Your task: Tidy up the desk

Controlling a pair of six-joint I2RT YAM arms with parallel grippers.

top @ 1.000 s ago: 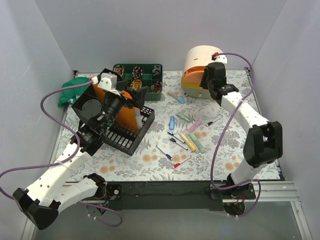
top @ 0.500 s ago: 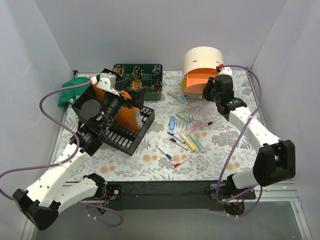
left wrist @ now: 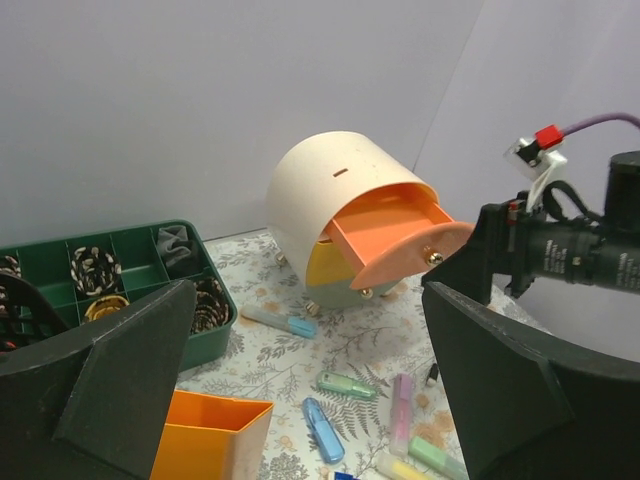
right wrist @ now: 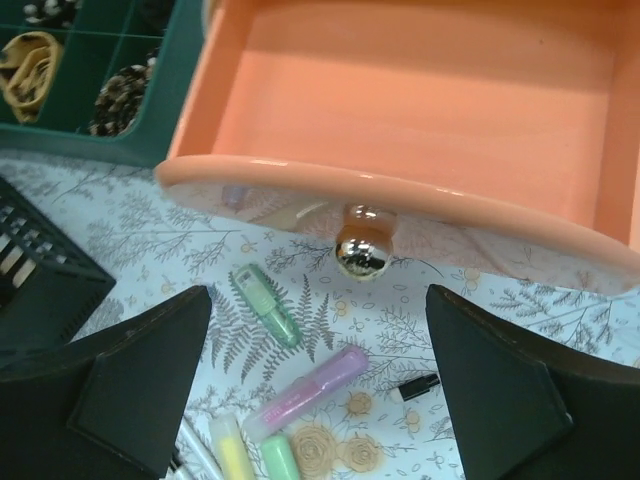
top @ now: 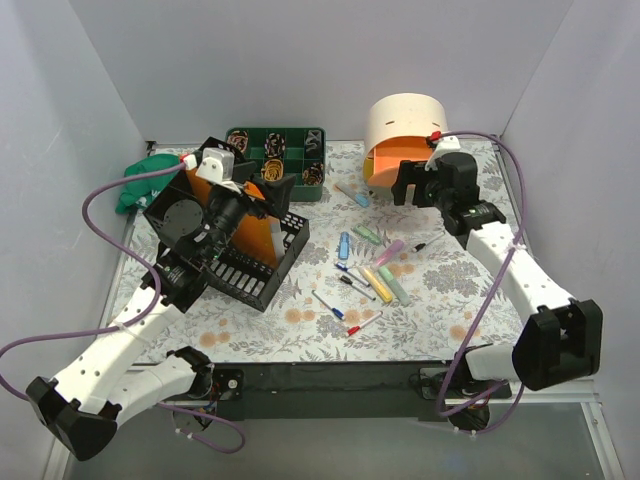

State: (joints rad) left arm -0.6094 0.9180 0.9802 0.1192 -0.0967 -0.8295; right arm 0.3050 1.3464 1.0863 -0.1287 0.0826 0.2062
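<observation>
Right hand (right wrist: 318,300) let go of knob (right wrist: 361,252), now wide | left hand (left wrist: 308,300) wide, empty

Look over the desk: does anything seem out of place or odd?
Yes. Pens and highlighters lie scattered loose across the middle of the desk, pointing every way. The orange drawer of the cream round cabinet stands pulled out and empty. The black rack sits askew to the desk's edges.

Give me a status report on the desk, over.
Left gripper open, empty. Right gripper open before the knob. Orange drawer pulled out, empty. Desk strewn with pens and highlighters.
</observation>
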